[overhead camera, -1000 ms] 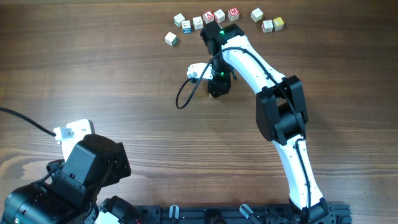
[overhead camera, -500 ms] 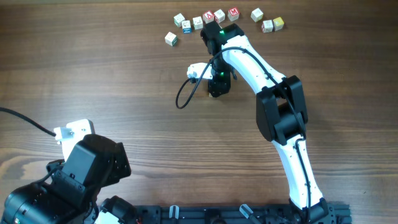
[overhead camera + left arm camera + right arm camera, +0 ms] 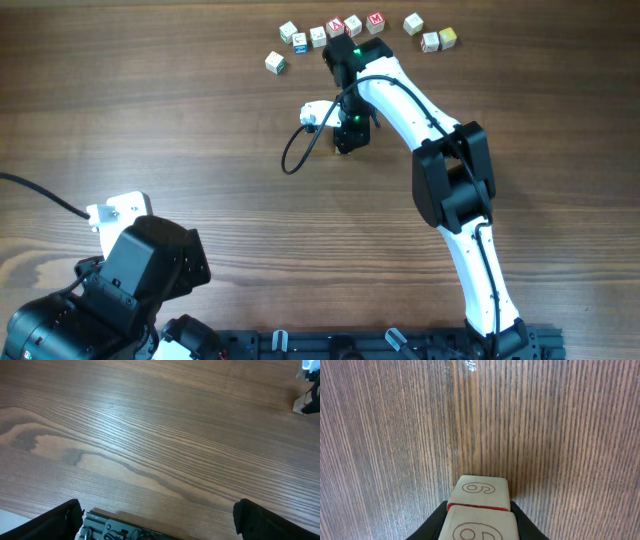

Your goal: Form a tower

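The tower shows in the right wrist view as two cream cubes stacked one on the other. The upper cube [image 3: 477,526] bears an outlined 6 or 9, and so does the lower cube [image 3: 481,491], which has a red edge. My right gripper [image 3: 479,507] points straight down over them, its black fingers [image 3: 436,519] pressed against both sides of the upper cube. From overhead the right gripper [image 3: 346,138] hides the tower. My left gripper [image 3: 159,521] is open wide over bare wood at the near left, holding nothing.
Several loose letter cubes lie in a row at the table's far edge, from one [image 3: 275,62] on the left to a pair [image 3: 440,40] on the right. A black cable [image 3: 296,152] loops left of the right wrist. The left arm [image 3: 130,275] sits at the near-left corner.
Seen from overhead, the right gripper has stayed over the same spot. The cubes and the left arm have not moved.
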Robot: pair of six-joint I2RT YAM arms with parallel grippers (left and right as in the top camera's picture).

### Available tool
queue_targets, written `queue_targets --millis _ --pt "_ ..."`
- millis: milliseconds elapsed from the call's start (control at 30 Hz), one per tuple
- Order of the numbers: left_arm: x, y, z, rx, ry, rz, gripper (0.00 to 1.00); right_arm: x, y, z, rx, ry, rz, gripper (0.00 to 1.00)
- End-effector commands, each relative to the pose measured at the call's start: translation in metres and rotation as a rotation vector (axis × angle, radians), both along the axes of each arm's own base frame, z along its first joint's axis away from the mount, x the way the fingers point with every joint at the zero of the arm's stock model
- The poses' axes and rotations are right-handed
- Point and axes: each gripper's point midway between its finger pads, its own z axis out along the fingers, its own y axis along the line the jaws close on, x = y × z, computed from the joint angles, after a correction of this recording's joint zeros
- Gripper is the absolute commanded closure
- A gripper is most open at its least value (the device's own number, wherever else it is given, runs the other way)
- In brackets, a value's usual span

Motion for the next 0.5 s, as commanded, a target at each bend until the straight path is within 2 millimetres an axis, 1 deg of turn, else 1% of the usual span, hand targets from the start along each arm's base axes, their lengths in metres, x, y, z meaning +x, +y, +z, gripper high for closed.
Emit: queue_targets --millis 0,33,67,100,167,233,267,300,333,367,433,467 --pt "0.0 0.001 0.0 -0.005 -0.004 0.013 0.0 -0.002 0.001 -0.003 0.014 0.018 -0.002 0.66" --pt "0.0 0.001 0.0 -0.005 -0.004 0.013 0.0 -0.002 0.001 -0.003 0.014 0.018 -0.003 0.6" --pt "0.0 0.001 0.0 -0.005 -0.004 0.013 0.0 -0.002 0.001 -0.003 0.014 0.018 -0.003 0.5" --pt "0.0 0.001 0.0 -0.005 -0.004 0.013 0.0 -0.002 0.001 -0.003 0.015 0.018 -0.003 0.47" --pt "0.0 0.001 0.0 -0.005 -0.004 0.013 0.0 -0.002 0.001 -0.003 0.015 0.018 -0.003 0.38" --pt "0.0 0.001 0.0 -0.005 -0.004 0.013 0.0 -0.002 0.001 -0.003 0.016 0.019 -0.003 0.26" --pt "0.0 0.001 0.0 -0.005 -0.004 0.013 0.0 -0.003 0.002 -0.003 0.022 0.022 -0.003 0.21" --pt "0.0 0.001 0.0 -0.005 -0.004 0.013 0.0 -0.004 0.005 -0.001 0.04 0.027 -0.008 0.14" --pt "0.0 0.001 0.0 -0.005 -0.004 0.013 0.0 -0.005 0.01 0.003 0.064 0.034 -0.01 0.03" --pt "0.0 0.001 0.0 -0.005 -0.004 0.013 0.0 -0.005 0.013 0.007 0.084 0.035 -0.021 0.0" --pt "0.0 0.001 0.0 -0.005 -0.004 0.013 0.0 0.003 0.02 0.021 0.108 0.008 -0.103 0.0" --pt "0.0 0.001 0.0 -0.005 -0.004 0.013 0.0 0.011 0.023 0.034 0.124 -0.024 -0.174 0.0"
